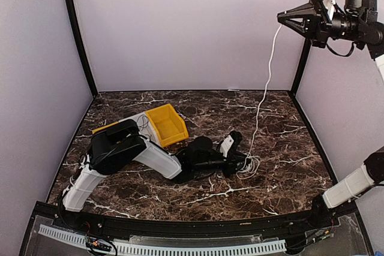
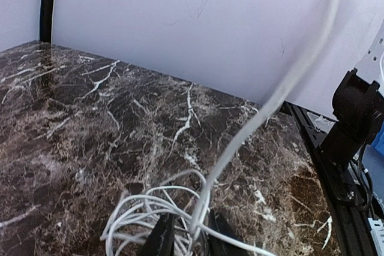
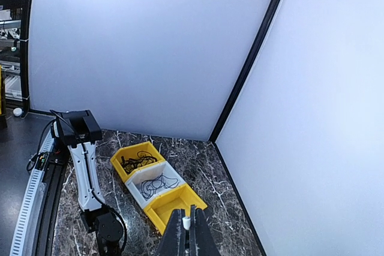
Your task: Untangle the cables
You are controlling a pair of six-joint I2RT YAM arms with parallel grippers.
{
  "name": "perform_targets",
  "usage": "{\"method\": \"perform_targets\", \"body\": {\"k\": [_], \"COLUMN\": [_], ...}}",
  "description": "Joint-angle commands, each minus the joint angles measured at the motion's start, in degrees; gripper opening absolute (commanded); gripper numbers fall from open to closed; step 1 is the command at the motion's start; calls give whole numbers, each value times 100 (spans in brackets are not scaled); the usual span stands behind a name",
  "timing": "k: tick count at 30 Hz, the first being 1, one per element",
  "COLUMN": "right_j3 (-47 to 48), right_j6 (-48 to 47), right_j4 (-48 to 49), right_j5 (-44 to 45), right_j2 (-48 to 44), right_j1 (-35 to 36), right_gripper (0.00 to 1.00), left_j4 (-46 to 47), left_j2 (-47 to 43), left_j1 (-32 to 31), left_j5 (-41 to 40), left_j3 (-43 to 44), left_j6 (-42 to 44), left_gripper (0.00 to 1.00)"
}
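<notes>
A white cable runs from a loose coil on the marble table up to my right gripper, held high at the back right. That gripper is shut on the cable's white end plug. My left gripper lies low on the table at the coil. In the left wrist view its dark fingers stand close together around strands of the coil, where the taut cable climbs away. Black cables and a dark cord lie in bins.
Three bins stand in a row at the back left: a yellow one, a white one and a yellow one with nothing visible inside. My left arm lies across the table's middle. Pale walls enclose the table.
</notes>
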Motion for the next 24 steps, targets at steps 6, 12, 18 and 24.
{"method": "perform_targets", "body": {"k": [6, 12, 18, 24], "right_j3": [459, 807, -428, -1512], "right_j6": [281, 387, 595, 573], "right_j4": [265, 390, 1132, 1443], "right_j5": [-281, -327, 50, 79], "right_j2": [102, 182, -287, -587], "right_j1": [-282, -427, -436, -430], "right_gripper": [0, 0, 0, 0], "left_j4": [-183, -154, -27, -411], "left_j2": [52, -80, -1045, -2326], "left_j1": [-17, -15, -8, -8], "left_j5": [-108, -217, -513, -1298], "left_j3": [-129, -346, -1008, -1748], "left_j6": [76, 138, 372, 624], "left_gripper": [22, 23, 26, 47]}}
